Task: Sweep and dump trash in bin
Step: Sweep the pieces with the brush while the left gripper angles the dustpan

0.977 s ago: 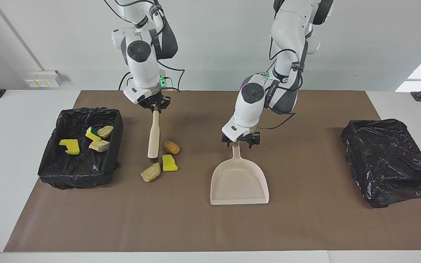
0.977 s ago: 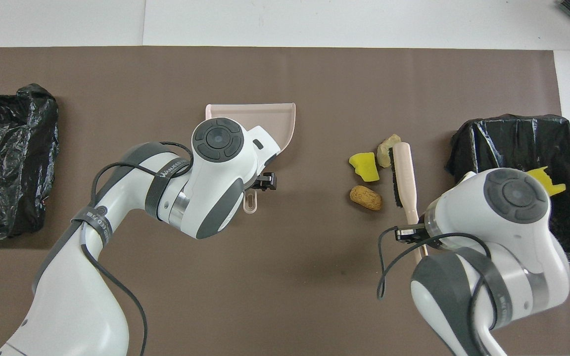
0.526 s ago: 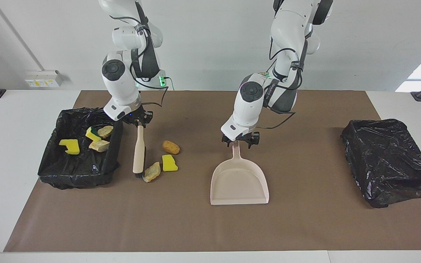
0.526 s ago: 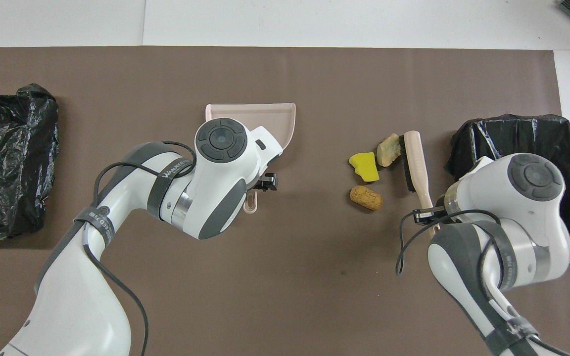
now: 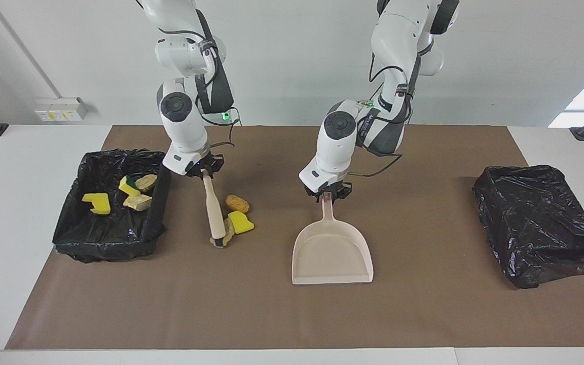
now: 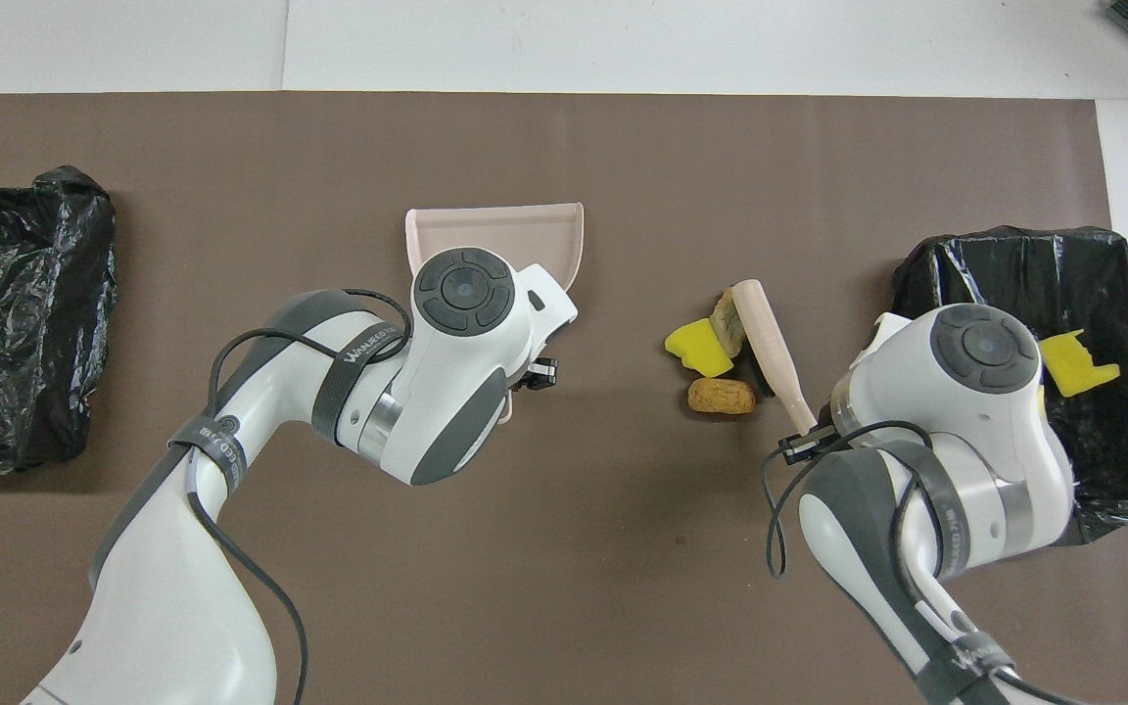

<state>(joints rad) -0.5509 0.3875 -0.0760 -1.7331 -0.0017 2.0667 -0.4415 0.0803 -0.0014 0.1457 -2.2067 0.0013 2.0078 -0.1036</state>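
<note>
Swung since half a second ago: brush point(image 5: 214, 210) tipping toward the dustpan's side, head now pressing against the tan rocky lump point(image 5: 227, 234), which is pushing into the yellow sponge piece point(image 5: 240, 222).

Gripping: right gripper point(image 5: 204, 171), clamped on the brush handle's upper end, hanging over the mat point(image 5: 424, 314) just beside the bin.

Closing: left gripper point(image 5: 326, 194), not yet clamped on the handle of the dustpan point(image 5: 332, 256), pan lying flat at mid-mat, open mouth facing away from the robots.

Lying loose: three trash pieces between bin and dustpan, well apart from the pan. Brown bread-like lump point(image 5: 237, 204) sitting nearest the robots, just beside the sponge piece; rocky lump point(image 6: 728, 320) touching the brush head and partly hidden by it.

Sitting in the lined bin point(image 5: 69, 230) at the right arm's end: four pieces, being two yellow sponge pieces point(image 5: 97, 203) point(image 5: 129, 186) and two tan lumps point(image 5: 138, 202) point(image 5: 146, 181).

Lying at the left arm's end: second bin point(image 5: 540, 225), covered in black plastic.
</note>
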